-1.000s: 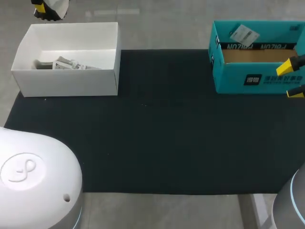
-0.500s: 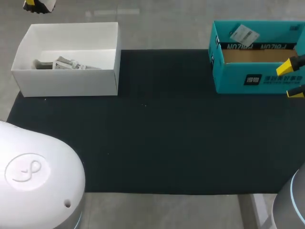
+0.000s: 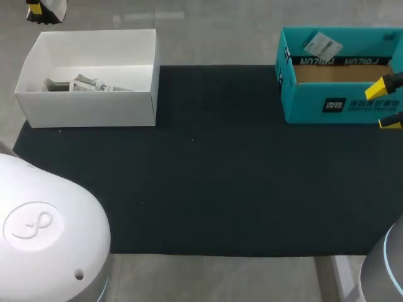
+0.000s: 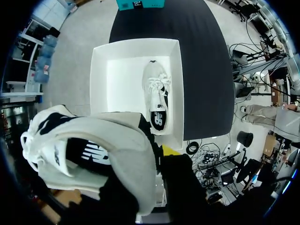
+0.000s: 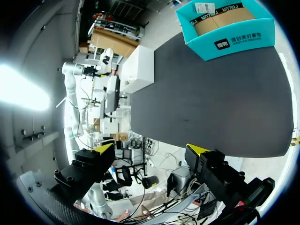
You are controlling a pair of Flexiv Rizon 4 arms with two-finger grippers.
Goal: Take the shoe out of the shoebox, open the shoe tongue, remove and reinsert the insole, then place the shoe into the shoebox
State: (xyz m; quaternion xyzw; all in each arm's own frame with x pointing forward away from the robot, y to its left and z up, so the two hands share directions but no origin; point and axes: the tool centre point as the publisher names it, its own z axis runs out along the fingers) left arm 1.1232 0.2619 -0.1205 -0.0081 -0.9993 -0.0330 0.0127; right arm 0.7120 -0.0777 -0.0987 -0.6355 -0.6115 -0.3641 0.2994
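Left tool (image 3: 41, 7) drifted leftward, wrist view reveals gripped shoe (image 4: 93, 159)

Matt white cardboard shoebox (image 3: 88, 108), matt black mat (image 3: 220, 182)

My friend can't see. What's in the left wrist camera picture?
A white shoe fills the foreground, held up by the left hand, high above an open white box. A second shoe lies inside that box, which sits at the end of a black mat.
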